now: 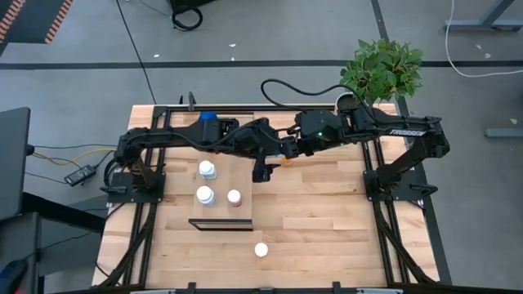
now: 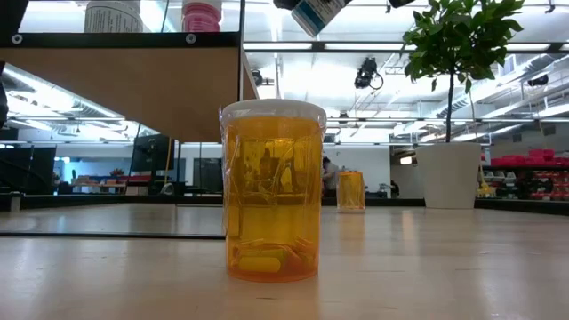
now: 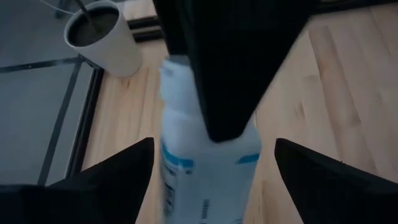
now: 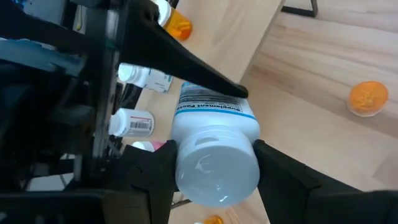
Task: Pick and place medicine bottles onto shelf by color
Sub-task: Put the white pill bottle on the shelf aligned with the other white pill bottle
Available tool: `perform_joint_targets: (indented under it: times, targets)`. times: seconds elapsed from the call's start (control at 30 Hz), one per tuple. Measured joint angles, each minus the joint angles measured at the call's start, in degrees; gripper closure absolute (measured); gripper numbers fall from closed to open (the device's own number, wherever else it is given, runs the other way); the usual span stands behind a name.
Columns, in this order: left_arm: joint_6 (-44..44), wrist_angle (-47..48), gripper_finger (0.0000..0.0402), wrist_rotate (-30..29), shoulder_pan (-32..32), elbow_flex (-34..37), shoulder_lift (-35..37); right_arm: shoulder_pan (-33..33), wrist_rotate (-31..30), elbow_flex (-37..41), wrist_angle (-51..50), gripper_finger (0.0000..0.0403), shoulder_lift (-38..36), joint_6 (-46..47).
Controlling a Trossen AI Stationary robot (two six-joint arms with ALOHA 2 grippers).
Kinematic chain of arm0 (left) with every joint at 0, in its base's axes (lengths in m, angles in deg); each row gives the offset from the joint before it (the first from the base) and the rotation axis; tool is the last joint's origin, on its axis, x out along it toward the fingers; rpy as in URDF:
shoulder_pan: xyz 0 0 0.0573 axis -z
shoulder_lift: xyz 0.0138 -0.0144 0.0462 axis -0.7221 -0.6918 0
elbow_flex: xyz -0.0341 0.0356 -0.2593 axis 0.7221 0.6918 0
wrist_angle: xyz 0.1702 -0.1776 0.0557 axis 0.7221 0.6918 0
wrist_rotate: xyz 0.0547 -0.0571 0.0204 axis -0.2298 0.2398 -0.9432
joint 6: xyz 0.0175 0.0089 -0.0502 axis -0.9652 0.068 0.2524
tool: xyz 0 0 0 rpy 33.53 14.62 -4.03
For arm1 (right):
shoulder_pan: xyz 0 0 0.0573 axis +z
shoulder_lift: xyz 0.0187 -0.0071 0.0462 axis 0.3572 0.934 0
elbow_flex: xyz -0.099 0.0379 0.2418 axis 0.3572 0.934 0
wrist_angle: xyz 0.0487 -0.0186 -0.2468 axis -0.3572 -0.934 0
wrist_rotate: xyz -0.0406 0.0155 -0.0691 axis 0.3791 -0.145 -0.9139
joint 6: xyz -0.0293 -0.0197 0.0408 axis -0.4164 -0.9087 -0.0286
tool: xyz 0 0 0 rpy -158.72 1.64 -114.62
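A slatted light-wood worktop (image 1: 327, 212) stands on a grey workshop floor, with a leafy green plant in a white pot (image 1: 382, 69) at its far right corner. From above, the dark left arm (image 1: 188, 137) and dark right arm (image 1: 384, 126) meet over the middle of the far half, apparently for a hand-over. Below them the long light-wood shelf with a dark frame edge (image 1: 237, 175) carries two white-capped bottles (image 1: 207, 169) and a pink-bodied bottle (image 1: 234, 197), while a lone white-capped bottle (image 1: 261, 250) waits near the front edge. At table height a translucent orange pill bottle with a white cap (image 2: 271, 191) fills the foreground, a second orange bottle (image 2: 350, 191) stands farther back, and both sit on the worktop. The left wrist camera shows the left gripper (image 3: 211, 149) spread wide astride a white round bottle with a blue label (image 3: 186, 155) and not touching it; one dark finger of the other arm crosses in front. The right wrist camera shows the right gripper (image 4: 216, 171) clamped on that bottle's cap end, holding it in the air above the worktop beside the shelf so its body is free for the left gripper to take. The crowded fingers are the main obstruction.
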Motion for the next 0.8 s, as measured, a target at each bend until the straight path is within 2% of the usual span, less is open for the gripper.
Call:
perform_joint_targets:
  times: [0.53, 0.63, 0.8]
  targets:
    - [2.3, -0.15, 0.0217, -0.26, 0.09, 0.0, -0.06, 0.02, 0.37, 0.02, -0.28, 0.0205, 0.0, -0.57]
    - [2.83, -0.15, 0.0222, -0.22, 0.09, 0.0, -0.06, 0.01, 0.35, 0.02, -0.24, 0.02, 0.0, -0.97]
    - [4.65, -0.02, 0.0205, 0.15, -0.12, 0.0, -0.06, 0.02, 0.02, 0.02, -0.25, 0.0179, 0.0, -3.29]
